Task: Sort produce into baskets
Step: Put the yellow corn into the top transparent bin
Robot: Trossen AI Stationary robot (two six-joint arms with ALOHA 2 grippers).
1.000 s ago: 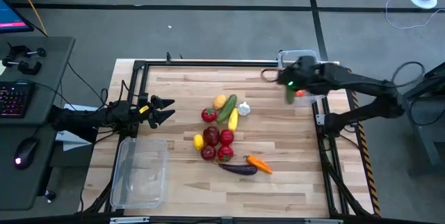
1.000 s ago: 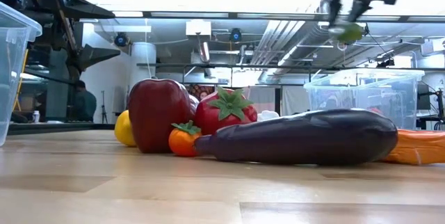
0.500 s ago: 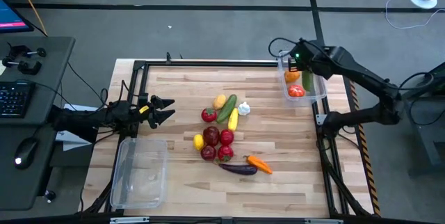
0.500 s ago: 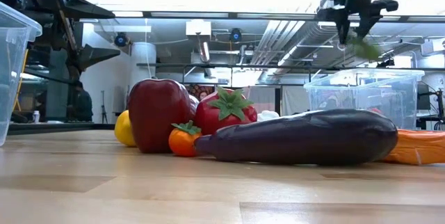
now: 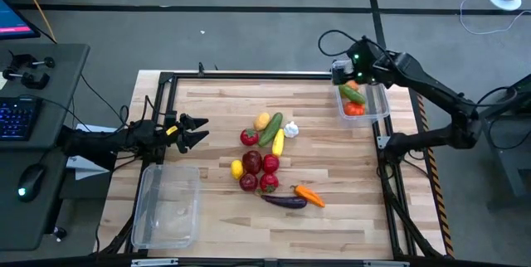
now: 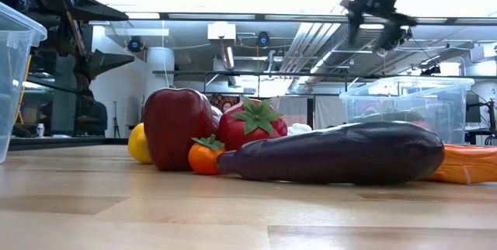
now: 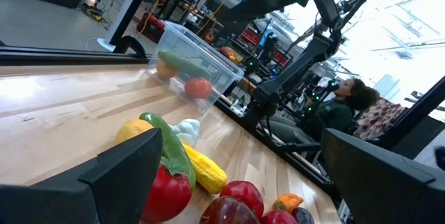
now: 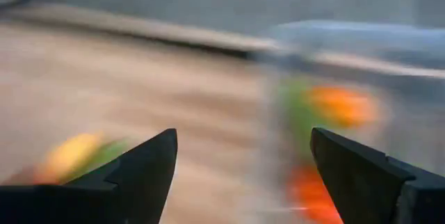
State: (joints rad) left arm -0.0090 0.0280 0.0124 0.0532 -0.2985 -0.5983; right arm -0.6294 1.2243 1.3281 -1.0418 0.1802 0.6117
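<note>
The produce lies in a heap (image 5: pixel 265 155) at the table's middle: a red apple (image 6: pixel 177 126), a purple eggplant (image 6: pixel 334 153), an orange carrot (image 6: pixel 470 164), lemons and a green cucumber. The right basket (image 5: pixel 380 111) at the far right holds a green cucumber (image 5: pixel 353 94), an orange piece and a red piece (image 5: pixel 355 109). My right gripper (image 5: pixel 344 70) hangs open above that basket's far end, with nothing between its fingers (image 8: pixel 243 161). The left basket (image 5: pixel 166 205) stands near the front left. My left gripper (image 5: pixel 195 132) waits open left of the heap.
A black frame (image 5: pixel 249 75) runs around the table's edges. Bare wood lies between the heap and each basket and along the near edge. A desk with a keyboard and mouse (image 5: pixel 33 180) stands left of the table. A person (image 7: pixel 341 109) sits in the room beyond.
My right gripper has carried a green cucumber toward the table's right over the right basket, turned and opened. The cucumber has fallen into the basket and lies on the other pieces. The gripper has then drawn toward the far edge.
</note>
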